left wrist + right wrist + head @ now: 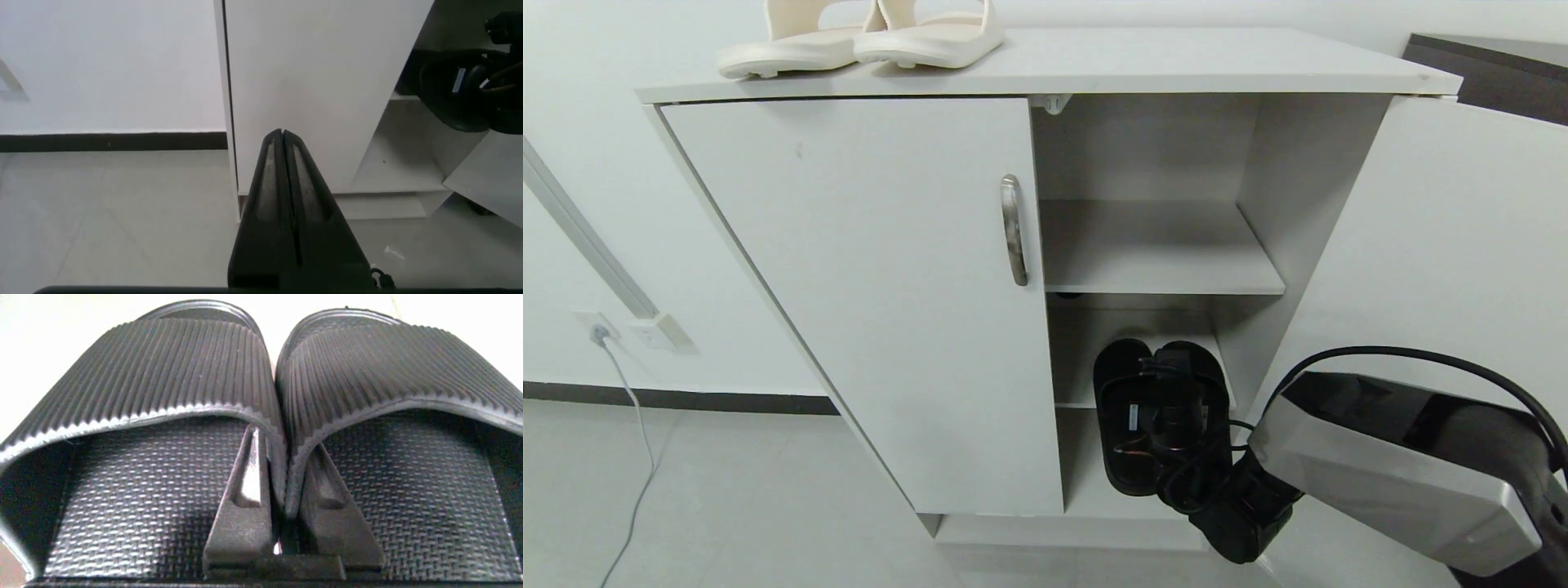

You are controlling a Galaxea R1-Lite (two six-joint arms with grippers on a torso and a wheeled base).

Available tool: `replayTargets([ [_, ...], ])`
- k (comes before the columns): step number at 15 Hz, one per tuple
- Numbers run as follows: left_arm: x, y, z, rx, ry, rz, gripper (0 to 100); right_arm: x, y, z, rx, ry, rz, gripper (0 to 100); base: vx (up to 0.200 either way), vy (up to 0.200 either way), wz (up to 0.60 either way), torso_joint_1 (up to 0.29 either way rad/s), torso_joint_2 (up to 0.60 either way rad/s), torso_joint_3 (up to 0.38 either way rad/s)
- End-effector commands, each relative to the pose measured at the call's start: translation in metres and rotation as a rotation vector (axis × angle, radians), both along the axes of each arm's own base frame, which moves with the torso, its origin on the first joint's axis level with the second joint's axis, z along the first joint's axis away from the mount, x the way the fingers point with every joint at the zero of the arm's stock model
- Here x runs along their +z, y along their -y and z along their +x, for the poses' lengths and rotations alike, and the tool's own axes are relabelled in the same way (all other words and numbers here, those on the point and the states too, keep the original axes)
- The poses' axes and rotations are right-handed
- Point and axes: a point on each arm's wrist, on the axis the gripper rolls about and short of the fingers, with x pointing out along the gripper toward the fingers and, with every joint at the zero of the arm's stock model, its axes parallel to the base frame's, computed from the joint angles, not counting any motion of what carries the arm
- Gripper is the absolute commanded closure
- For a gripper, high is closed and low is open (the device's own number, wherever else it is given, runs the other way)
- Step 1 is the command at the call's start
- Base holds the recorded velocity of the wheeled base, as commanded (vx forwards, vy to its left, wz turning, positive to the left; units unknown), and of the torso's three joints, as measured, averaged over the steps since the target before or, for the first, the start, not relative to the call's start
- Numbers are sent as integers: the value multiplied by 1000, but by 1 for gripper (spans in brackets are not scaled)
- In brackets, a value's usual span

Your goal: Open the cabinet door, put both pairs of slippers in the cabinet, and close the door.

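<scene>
Head view: black slippers (pixel 1125 388) at lower centre, held at the open cabinet's (pixel 1217 61) lower shelf.
Right gripper (pixel 284 469): clamps both inner straps, so the pair travels as one.
Left gripper (pixel 282 140): fingers pressed together, empty.

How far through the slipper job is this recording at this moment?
Done: the right door stands open. In hand: the right gripper pinches the black slippers by their straps at the lower shelf, not yet released. Remaining: the white slippers, on the cabinet top, then closing the door.
</scene>
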Motion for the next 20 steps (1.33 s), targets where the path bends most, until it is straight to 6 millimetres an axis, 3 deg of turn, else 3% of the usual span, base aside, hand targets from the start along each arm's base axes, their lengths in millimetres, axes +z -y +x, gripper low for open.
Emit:
replayTargets([
  [1, 0, 0, 0, 0, -1, 0, 100, 0, -5, 9, -2, 14, 14, 100, 0, 0, 0, 0, 0, 0],
  [9, 0, 0, 0, 0, -1, 0, 100, 1, -10, 34, -14, 12, 12, 100, 0, 0, 0, 0, 0, 0],
  [20, 0, 0, 0, 0, -1, 0, 100, 21, -9, 65, -28, 21, 24, 100, 0, 0, 0, 0, 0, 0],
])
